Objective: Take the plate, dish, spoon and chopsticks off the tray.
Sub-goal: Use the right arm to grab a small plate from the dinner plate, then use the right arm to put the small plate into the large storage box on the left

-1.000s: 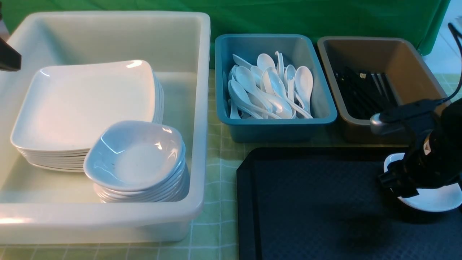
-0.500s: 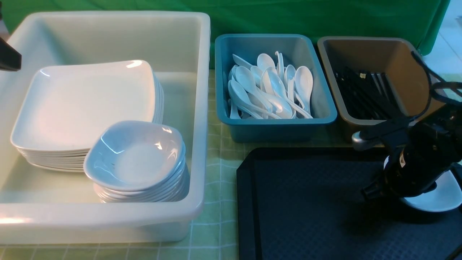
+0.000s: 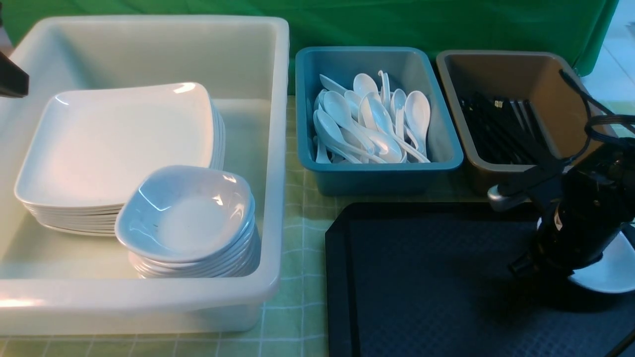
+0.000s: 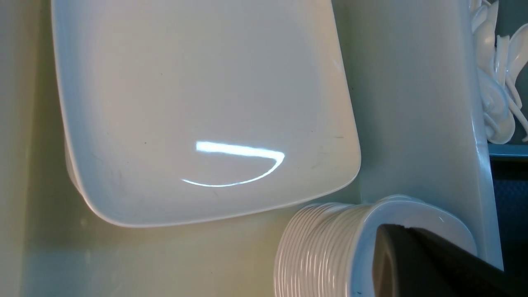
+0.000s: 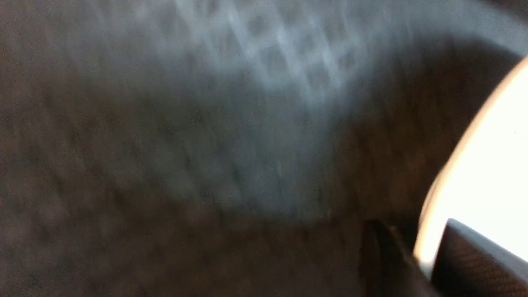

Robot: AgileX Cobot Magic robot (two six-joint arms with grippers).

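The right gripper (image 5: 416, 255) pinches the rim of the white dish (image 3: 607, 270) at the tray's (image 3: 421, 297) right edge. The left gripper (image 4: 420, 264), closed and empty, hangs high over the left side of the white bin.

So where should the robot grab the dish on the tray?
Pinch the white dish by its thin upturned rim from the tray centre side, one finger inside, one outside. It's too wide to grab whole; the right gripper straddles that rim.
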